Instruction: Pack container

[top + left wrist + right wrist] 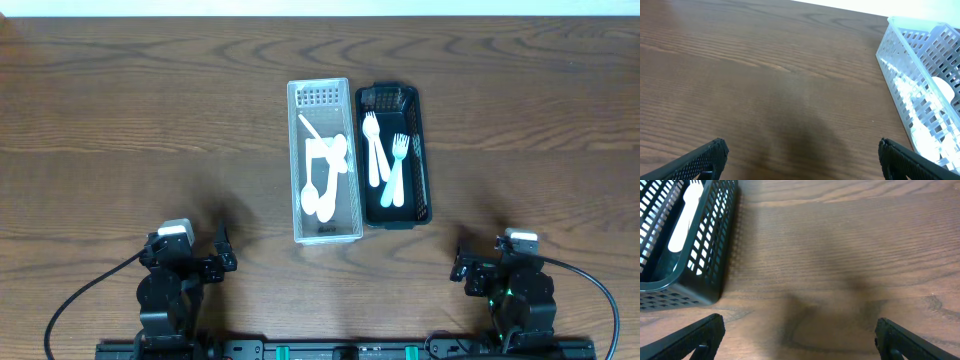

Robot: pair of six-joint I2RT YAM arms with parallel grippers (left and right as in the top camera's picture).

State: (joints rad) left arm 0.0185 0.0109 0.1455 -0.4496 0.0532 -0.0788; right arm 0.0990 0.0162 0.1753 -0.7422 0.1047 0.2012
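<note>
Black textured fingers (702,159) of the left end effector (802,159) stand wide apart at the lower corners of the left wrist view, and nothing is between them, only bare brown wood. The right end effector (800,337) is the same: its two fingers (695,336) are spread wide and hold nothing. Both hover low over the near edge of the wooden surface (120,130), the left one well apart from the baskets, the right one nearer to the corner of the dark one. In the middle of the surface two long perforated baskets lie side by side, close against each other. The white basket (296,160) on the left carries several white spoons (322,185), lying crossed over each other. The black basket (424,150) on the right carries four forks (386,160), with the tines pointing to the far side. A small dark mark at the near end of the white basket is too small to read.
</note>
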